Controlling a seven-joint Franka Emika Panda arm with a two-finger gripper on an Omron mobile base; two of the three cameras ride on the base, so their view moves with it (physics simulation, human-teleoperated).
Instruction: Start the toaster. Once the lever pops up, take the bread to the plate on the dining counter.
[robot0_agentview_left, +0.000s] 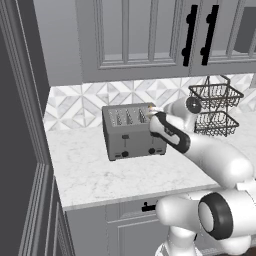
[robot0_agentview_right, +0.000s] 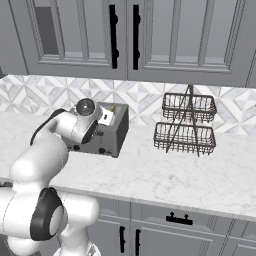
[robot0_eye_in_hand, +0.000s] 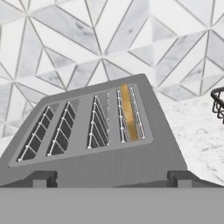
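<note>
The grey four-slot toaster stands on the marble countertop against the tiled backsplash. The bread sits low in its rightmost slot, showing just a golden-tan edge. My gripper hovers open just above the toaster's front right edge, with nothing between its fingertips. From the base views, my hand is over the toaster's right end. It covers the lever there, while the left twin tab shows. The plate and the dining counter are out of view.
A black two-tier wire basket stands on the counter right of the toaster. Grey wall cabinets hang above. A tall dark panel closes the counter's left end. The counter's front edge runs below the toaster.
</note>
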